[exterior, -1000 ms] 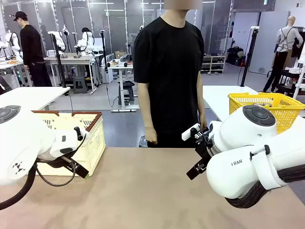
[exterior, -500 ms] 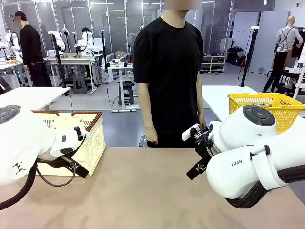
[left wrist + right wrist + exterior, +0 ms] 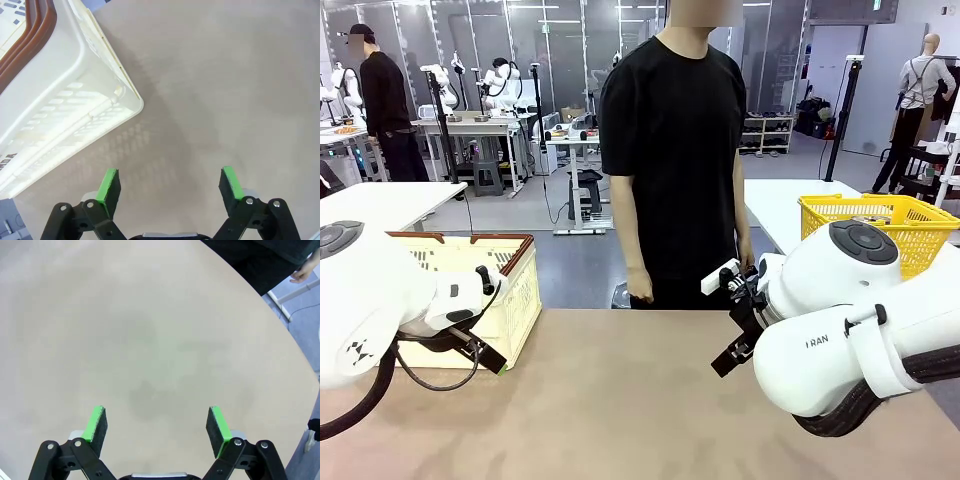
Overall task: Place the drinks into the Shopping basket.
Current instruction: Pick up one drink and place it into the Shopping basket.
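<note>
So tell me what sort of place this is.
Probably a robotics lab set up for shopping trials: white work tables on an open floor, a cream basket and a yellow basket, a person across the table.

1. The person (image 3: 675,150) in the black shirt, at the far side of the table (image 3: 620,400), has shifted very slightly since one second ago. The move is so small that I cannot tell its direction for sure.
2. This person's hand (image 3: 640,288), hanging by the far edge of the table, seems to sit a little lower than before.
3. Far back on the left, the second person (image 3: 385,110), in dark clothes and a cap, seems to have turned the head a little.
</note>
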Robot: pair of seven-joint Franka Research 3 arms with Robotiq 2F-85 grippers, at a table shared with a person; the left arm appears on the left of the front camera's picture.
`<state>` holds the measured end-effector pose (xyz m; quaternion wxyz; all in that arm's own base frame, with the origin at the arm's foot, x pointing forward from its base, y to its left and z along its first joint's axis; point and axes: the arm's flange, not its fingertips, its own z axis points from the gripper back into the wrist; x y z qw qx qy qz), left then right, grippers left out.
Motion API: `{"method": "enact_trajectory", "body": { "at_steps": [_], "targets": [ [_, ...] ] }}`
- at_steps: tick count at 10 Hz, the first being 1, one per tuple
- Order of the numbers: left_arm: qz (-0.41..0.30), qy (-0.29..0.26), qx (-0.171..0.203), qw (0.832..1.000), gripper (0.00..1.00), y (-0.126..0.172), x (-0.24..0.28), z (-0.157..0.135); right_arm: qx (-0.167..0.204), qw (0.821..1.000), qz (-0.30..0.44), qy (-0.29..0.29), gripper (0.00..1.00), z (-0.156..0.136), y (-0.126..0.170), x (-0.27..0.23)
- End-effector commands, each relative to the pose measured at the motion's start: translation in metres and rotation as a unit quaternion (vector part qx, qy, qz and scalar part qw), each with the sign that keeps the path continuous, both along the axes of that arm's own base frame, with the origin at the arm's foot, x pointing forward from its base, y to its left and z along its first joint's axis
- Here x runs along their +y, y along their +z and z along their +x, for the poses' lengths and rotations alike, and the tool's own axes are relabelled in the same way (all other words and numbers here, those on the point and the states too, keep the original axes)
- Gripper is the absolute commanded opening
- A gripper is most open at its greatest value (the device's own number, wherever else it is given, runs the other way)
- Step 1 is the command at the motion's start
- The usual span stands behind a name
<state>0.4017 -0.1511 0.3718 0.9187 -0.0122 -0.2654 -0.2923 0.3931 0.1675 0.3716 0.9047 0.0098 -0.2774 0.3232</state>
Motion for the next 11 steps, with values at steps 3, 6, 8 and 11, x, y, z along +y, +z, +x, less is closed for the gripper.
{"method": "enact_trajectory", "body": {
  "at_steps": [3,6,8,11],
  "targets": [
    [0.000,0.000,0.000,1.000,1.00,0.000,0.001,0.000,0.001,1.000,0.001,-0.001,1.00,0.000,0.000,0.000],
    [0.000,0.000,0.000,1.000,1.00,0.000,0.001,0.000,0.001,1.000,0.001,-0.001,1.00,0.000,0.000,0.000],
    [0.000,0.000,0.000,1.000,1.00,0.000,0.000,0.000,0.000,1.000,0.000,0.000,1.00,0.000,0.000,0.000],
    [-0.016,-0.033,-0.020,0.999,1.00,0.025,-0.026,-0.013,-0.021,1.000,0.008,-0.016,1.00,-0.002,0.030,0.029]
  ]
}}
